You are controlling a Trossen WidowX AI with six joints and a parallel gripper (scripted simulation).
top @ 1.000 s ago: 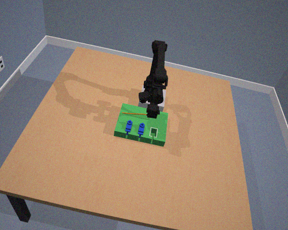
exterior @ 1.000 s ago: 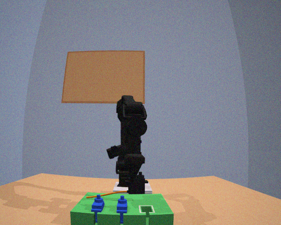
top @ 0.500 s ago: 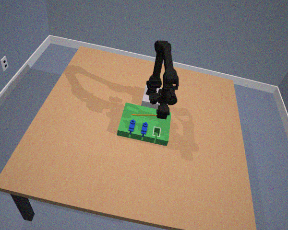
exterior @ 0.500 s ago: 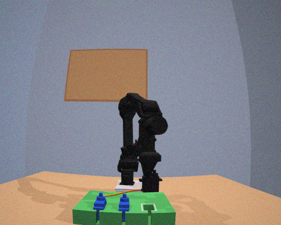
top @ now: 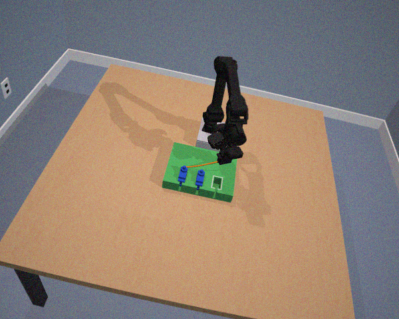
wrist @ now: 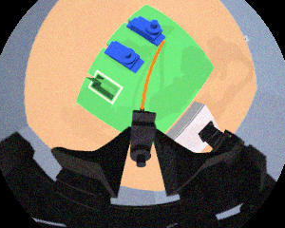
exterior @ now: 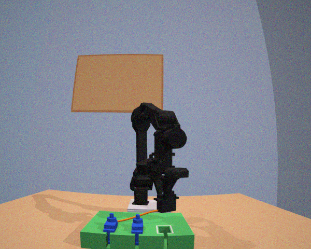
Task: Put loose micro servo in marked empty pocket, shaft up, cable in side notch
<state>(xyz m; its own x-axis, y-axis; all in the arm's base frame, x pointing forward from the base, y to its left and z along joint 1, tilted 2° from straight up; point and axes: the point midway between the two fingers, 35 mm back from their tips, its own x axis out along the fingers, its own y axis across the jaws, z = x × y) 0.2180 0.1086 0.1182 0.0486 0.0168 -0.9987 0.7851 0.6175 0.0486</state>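
Note:
The loose micro servo (wrist: 143, 127) is black with an orange cable (top: 203, 165) (exterior: 134, 217) (wrist: 146, 78). My gripper (top: 224, 157) (exterior: 166, 205) (wrist: 142, 131) is shut on its body and holds it above the back right part of the green deck (top: 227, 173) (exterior: 177, 218) (wrist: 180, 76). In the wrist view the servo's round shaft end faces the camera side, and the cable leaves from the opposite end. The cable stretches across the deck toward the farther blue servo. The pocket (top: 217, 181) (exterior: 164, 229) (wrist: 106, 89) is empty, white-outlined, with a side notch at the front edge. The servo's underside is hidden.
Two blue servos sit in the deck beside the pocket: the nearer one (top: 200, 178) (exterior: 137, 225) (wrist: 124, 56) and the farther one (top: 183, 174) (exterior: 111, 223) (wrist: 146, 30). Their shafts point up. The arm's pale base plate (top: 203, 136) (exterior: 134, 206) (wrist: 187, 128) is behind the deck.

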